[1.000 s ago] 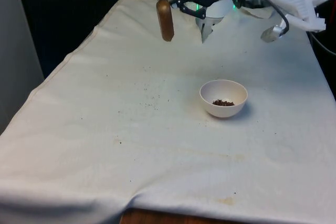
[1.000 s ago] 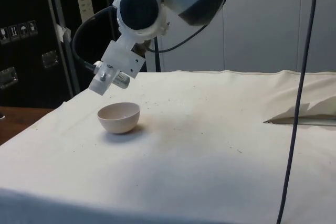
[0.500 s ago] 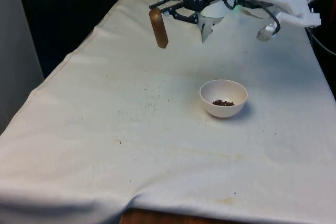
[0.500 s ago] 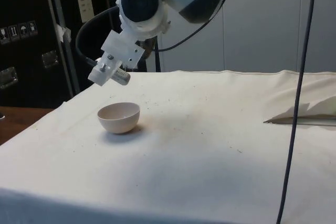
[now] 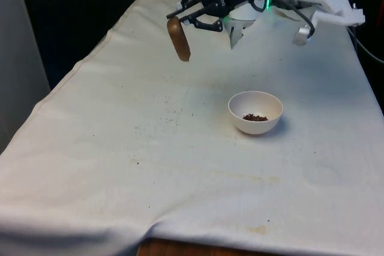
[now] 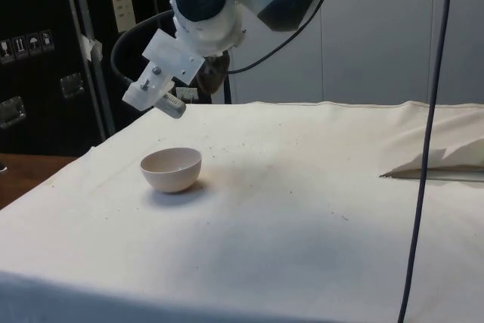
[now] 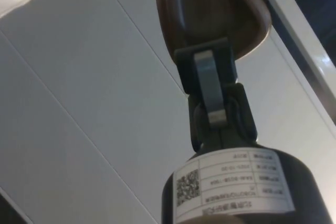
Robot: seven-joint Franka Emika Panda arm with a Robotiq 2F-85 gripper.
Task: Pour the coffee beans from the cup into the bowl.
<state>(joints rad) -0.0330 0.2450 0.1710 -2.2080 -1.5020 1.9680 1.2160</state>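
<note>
We are seeing the gripper [image 5: 180,21] clamping the brown cup [image 5: 178,39] over the white cloth [image 5: 150,148], beans [image 5: 255,117] showing in the bowl [image 5: 255,112] only from the front.

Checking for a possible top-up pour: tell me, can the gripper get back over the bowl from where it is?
Probably yes. The gripper holds the brown cup in the air, and nothing stands on the cloth between it and the white bowl.

A lab or test room, not a home: worktop [image 6: 302,209] draped in a plain white cloth, dark equipment cabinets [image 6: 45,58] with handling-symbol stickers at upper left of the side view, bare pale wall panels [image 6: 378,28], a loose cable [image 6: 427,141] hanging down at right.
</note>
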